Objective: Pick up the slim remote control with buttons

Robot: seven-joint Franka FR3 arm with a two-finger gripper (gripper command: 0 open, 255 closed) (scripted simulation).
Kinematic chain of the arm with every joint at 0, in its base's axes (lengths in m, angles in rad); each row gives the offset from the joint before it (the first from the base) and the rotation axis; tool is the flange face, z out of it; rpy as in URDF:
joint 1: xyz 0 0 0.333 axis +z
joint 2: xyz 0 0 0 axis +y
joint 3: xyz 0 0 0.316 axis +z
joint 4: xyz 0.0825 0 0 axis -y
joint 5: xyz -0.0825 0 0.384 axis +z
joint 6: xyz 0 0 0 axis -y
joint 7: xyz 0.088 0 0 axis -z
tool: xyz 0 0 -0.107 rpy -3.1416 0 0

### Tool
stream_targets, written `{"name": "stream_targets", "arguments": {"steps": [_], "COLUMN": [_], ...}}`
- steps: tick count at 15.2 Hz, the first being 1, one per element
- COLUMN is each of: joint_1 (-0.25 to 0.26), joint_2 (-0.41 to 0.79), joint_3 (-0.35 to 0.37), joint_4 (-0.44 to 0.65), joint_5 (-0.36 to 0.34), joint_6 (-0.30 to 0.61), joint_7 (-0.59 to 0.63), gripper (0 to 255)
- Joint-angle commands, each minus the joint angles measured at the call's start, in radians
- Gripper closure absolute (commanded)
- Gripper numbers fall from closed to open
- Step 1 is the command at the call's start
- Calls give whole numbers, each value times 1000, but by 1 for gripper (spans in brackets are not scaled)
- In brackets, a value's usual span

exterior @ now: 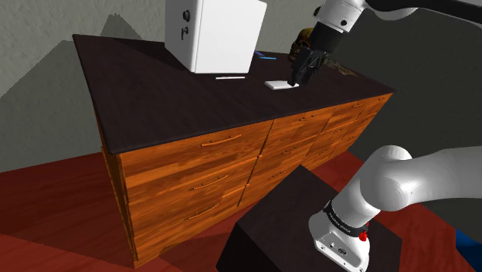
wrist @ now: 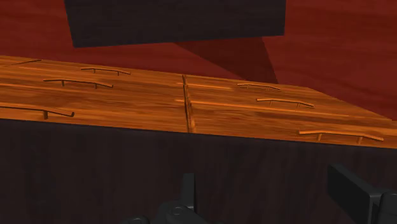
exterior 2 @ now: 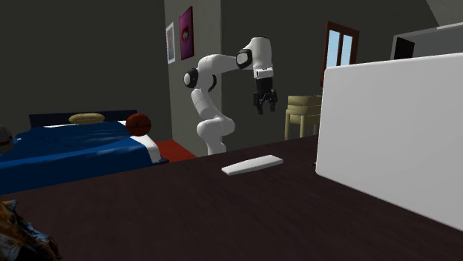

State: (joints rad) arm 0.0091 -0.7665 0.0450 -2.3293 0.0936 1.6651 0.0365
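Glossy wood drawers (exterior: 197,166), matt dark countertop (exterior: 154,77), smooth white remote (exterior 2: 252,164)

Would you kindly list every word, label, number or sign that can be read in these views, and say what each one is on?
No text here can be read.
Black band on the arm near its base: pale marks, too small to read.
Purple wall picture: an image, no legible words.
Remote: drawn plain white, no labels showing.
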Motion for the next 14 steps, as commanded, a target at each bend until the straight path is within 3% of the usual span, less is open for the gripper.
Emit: {"name": "stream_targets", "arguments": {"steps": [1,7,14], "joint_1": [0,34,88], "joint_2": [0,9,137], "joint_3": [0,-184,-396], "joint_4": [0,-32,37], "joint_5": [0,-117,-231], "joint_6": [0,13,58], "joint_7": [0,-377,-816], "gripper": [0,0,0]}}
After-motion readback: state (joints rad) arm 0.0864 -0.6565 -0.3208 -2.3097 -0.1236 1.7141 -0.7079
